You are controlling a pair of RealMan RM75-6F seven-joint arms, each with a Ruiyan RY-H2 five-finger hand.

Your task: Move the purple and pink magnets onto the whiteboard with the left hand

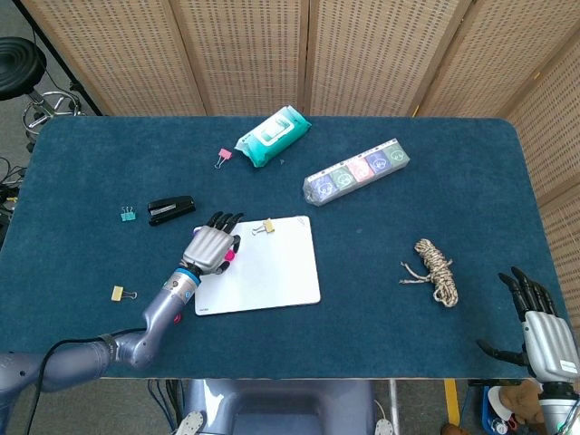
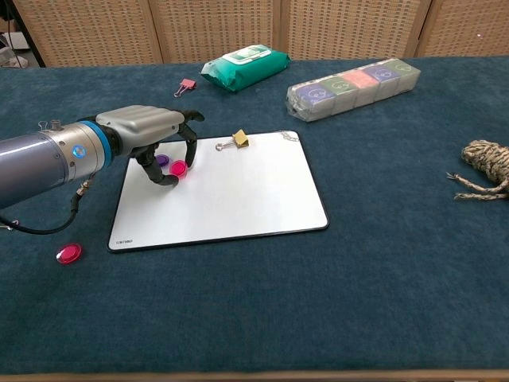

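My left hand [image 1: 213, 246] [image 2: 147, 131] hovers over the top left corner of the whiteboard [image 1: 272, 267] [image 2: 231, 191]. It pinches a pink magnet [image 2: 178, 168] [image 1: 230, 256] between thumb and a finger, low over the board. A purple magnet [image 2: 162, 160] lies on the board just behind it, partly hidden by the fingers. A second pink magnet [image 2: 68, 253] lies on the cloth left of the board's near corner. My right hand [image 1: 542, 335] hangs open over the table's front right corner, holding nothing.
A yellow binder clip [image 1: 267, 227] [image 2: 239, 138] sits on the board's top edge. A black stapler [image 1: 171, 209] and small clips [image 1: 127, 214] lie to the left. Wipes pack [image 2: 243, 67], a row of boxes [image 2: 354, 87] and a rope bundle [image 2: 487, 163] lie further off.
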